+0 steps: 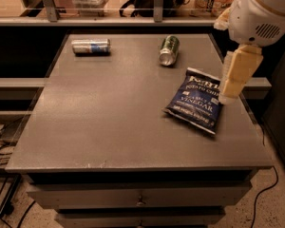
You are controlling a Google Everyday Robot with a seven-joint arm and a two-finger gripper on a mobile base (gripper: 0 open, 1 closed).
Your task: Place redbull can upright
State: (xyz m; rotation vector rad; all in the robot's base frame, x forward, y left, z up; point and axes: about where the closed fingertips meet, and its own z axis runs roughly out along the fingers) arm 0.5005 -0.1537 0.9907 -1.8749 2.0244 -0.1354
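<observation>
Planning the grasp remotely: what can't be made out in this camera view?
Camera view only:
Redbull can, lying on its side far left on the table: underside hidden against the tabletop, label too small to read.
Pincer, at the table's right edge beside the chip bag: its arm is cut off by the top edge.
Chip bag: right edge partly covered by the pincer.

tool [226,98] right, beside chip bag [195,101] | green can [169,50] perhaps obstructs | table [109,122] centre open
</observation>
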